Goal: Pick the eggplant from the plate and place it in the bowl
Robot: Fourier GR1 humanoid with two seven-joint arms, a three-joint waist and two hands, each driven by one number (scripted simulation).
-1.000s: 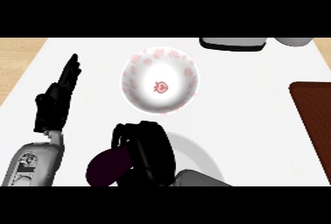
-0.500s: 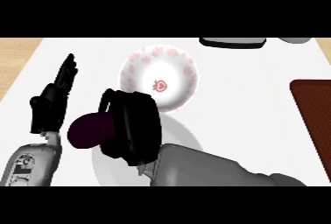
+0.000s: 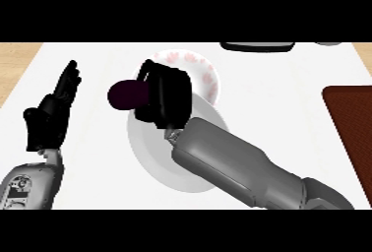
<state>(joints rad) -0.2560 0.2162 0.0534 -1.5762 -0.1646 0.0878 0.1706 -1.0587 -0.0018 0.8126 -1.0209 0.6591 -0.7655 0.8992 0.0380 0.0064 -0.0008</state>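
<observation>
Right hand (image 3: 169,96) curls round the eggplant (image 3: 127,95) and holds it over the plate's (image 3: 149,152) far edge, just left of the bowl (image 3: 209,76), likely for transfer. Left hand (image 3: 52,115) rests open at left, out of the way.

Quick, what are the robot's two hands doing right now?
Left hand: open, holding nothing, fingers up at the left.
Right hand: closed round the eggplant.

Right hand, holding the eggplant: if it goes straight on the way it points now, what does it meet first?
Probably the bowl, which lies just beyond the right hand, curled round the eggplant. Height is unclear, so the hand may pass above its rim.
</observation>
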